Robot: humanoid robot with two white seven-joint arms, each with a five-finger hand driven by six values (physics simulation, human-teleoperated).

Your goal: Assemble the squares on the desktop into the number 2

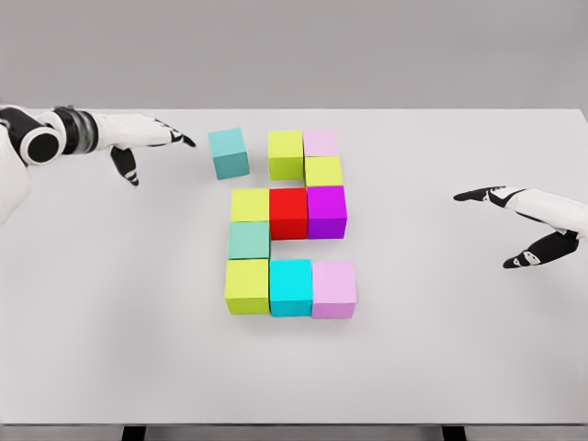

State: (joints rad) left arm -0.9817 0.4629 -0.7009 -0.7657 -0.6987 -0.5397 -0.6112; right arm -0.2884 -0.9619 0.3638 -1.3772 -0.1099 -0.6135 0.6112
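Because the figure 2 needs a full top bar, the teal cube (pixel 229 152) standing apart at the upper left looks like the last piece: it sits just left of the top-row yellow-green cube (pixel 286 153), with a gap between them, and the left hand (pixel 147 138) reaches toward it with fingers spread, holding nothing and not touching it. From the head view, the only one, the rest already reads as the digit on the white table (pixel 459 349): a pale pink cube (pixel 321 142) ends the top bar, a yellow-green cube (pixel 323 171) drops down the right, a yellow cube (pixel 249 204), red cube (pixel 288 212) and purple cube (pixel 326 210) form the middle, a muted green cube (pixel 249 240) descends on the left, and a lime cube (pixel 247 286), cyan cube (pixel 290 287) and lilac cube (pixel 333 288) make the base. That counts eleven cubes, ten joined and one loose. Well off to the right, the right hand (pixel 528 225) hovers over the table, open and empty, seemingly clear of the work.
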